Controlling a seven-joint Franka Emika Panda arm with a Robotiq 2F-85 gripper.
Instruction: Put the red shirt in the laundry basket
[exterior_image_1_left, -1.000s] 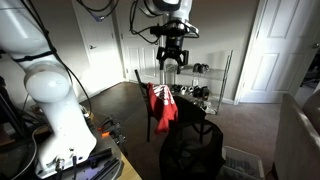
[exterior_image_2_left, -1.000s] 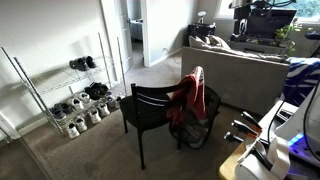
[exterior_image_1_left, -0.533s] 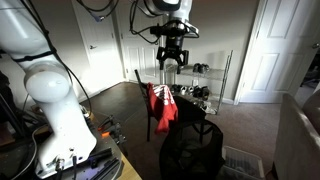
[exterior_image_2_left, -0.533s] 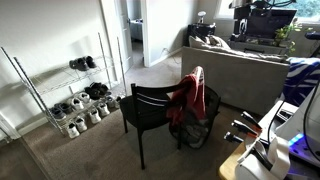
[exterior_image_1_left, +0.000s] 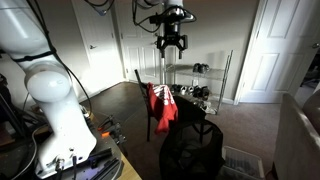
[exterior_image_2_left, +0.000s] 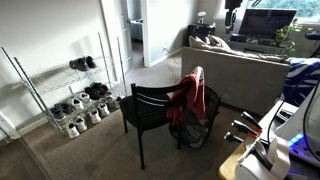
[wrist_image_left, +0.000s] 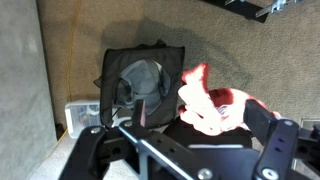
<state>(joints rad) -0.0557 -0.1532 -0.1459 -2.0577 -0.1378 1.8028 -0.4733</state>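
Observation:
The red shirt (exterior_image_1_left: 163, 108) hangs limp over the back of a dark wooden chair (exterior_image_2_left: 150, 108); it also shows in the exterior view from behind the chair (exterior_image_2_left: 190, 100) and in the wrist view (wrist_image_left: 208, 100). The black mesh laundry basket (exterior_image_1_left: 192, 152) stands on the carpet right beside the chair (exterior_image_2_left: 208, 128), and from above its opening shows grey contents (wrist_image_left: 140, 80). My gripper (exterior_image_1_left: 171, 42) hangs open and empty high above the chair and shirt, touching nothing. In the wrist view its fingers (wrist_image_left: 190, 118) frame the shirt far below.
A wire shoe rack (exterior_image_2_left: 70, 95) with several shoes stands by the wall. A sofa (exterior_image_2_left: 250, 65) is behind the chair. A white crate (wrist_image_left: 80, 112) lies on the carpet next to the basket. White doors (exterior_image_1_left: 265, 50) line the room.
My gripper has risen a little and turned about its vertical axis above the chair. The shirt, chair and basket have not moved.

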